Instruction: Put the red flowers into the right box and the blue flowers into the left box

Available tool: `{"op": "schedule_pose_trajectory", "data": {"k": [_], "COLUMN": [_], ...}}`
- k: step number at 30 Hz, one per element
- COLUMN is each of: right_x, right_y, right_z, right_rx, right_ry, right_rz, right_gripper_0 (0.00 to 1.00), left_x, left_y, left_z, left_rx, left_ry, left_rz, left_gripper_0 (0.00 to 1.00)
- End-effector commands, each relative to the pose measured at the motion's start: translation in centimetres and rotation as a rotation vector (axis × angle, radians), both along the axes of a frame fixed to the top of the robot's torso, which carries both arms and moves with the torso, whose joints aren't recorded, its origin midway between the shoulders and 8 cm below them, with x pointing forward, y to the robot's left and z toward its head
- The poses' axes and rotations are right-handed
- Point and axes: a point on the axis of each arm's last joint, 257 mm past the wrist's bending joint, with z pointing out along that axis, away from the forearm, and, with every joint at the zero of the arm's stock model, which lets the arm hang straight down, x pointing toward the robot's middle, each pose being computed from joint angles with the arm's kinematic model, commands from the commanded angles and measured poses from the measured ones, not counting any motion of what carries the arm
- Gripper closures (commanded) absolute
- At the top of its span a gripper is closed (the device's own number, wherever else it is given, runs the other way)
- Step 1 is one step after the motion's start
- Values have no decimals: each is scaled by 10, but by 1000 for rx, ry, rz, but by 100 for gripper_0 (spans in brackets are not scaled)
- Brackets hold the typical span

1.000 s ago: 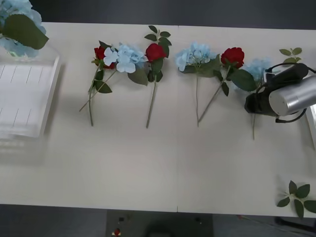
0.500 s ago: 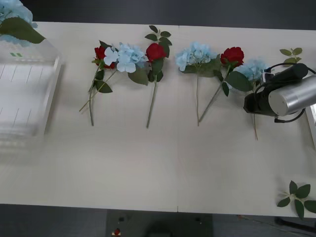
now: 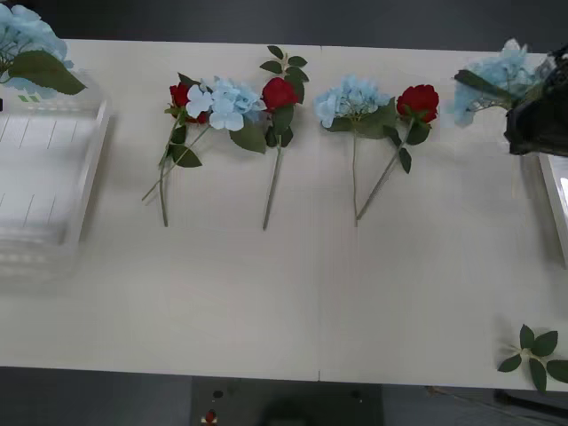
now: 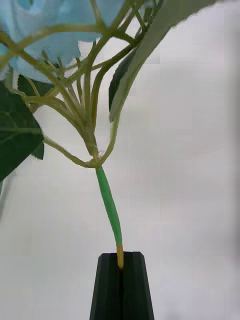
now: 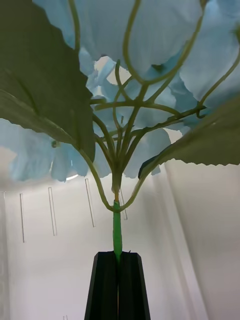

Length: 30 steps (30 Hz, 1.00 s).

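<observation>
A pale sky-blue hydrangea head with green leaves [image 3: 497, 78] hangs lifted at the right edge of the pale tabletop [image 3: 293, 302], its thin green stem [image 4: 111, 210] pinched between the pressed-together black fingers of the right claw [image 4: 120, 265]; just beside it, the thin pale rim of the white plastic right box [image 3: 555, 209] runs along the tabletop's right edge; at the far left a second fluffy blue hydrangea cluster [image 3: 31, 49] sits over the back of the wide translucent slotted-wall left box [image 3: 53, 182], its stem [image 5: 117, 237] clamped in the closed left claw [image 5: 118, 260]; between the boxes lie a small red rose [image 3: 181, 96] touching a blue hydrangea [image 3: 226, 102], a second red rose [image 3: 279, 93] just beside that, then another blue hydrangea [image 3: 351, 100] and a third red rose [image 3: 418, 102], their stems crossing low down; a loose green leaf sprig [image 3: 286, 62] lies behind the second rose, another sprig [image 3: 535, 351] at the near right corner
</observation>
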Motion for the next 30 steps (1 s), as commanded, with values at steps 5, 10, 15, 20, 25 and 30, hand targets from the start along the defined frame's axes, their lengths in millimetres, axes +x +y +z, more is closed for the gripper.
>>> {"op": "schedule_pose_trajectory", "data": {"k": [5,10,15,20,25,30], "right_x": [-38,-41,-44,-46,-51,-52], "right_y": [-18,25,102,166,233,288], "right_z": [100,121,152,172,171,155], "right_rx": [-202,-244,-139,-11,170,271], "right_ry": [-48,-149,-378,-641,-875,-975], "right_rz": [293,539,791,900,918,925], "right_gripper_0": [100,100,100,100,100,100], "left_x": [4,-5,-15,-16,-14,-12], "left_y": [48,97,131,130,124,121], "left_z": [30,17,6,0,2,3], "left_rx": [28,19,2,-22,-57,-74], "left_ry": [-49,-26,-10,0,-8,-20], "left_rz": [83,187,266,274,269,268], "left_gripper_0": [100,100,100,100,100,29]}}
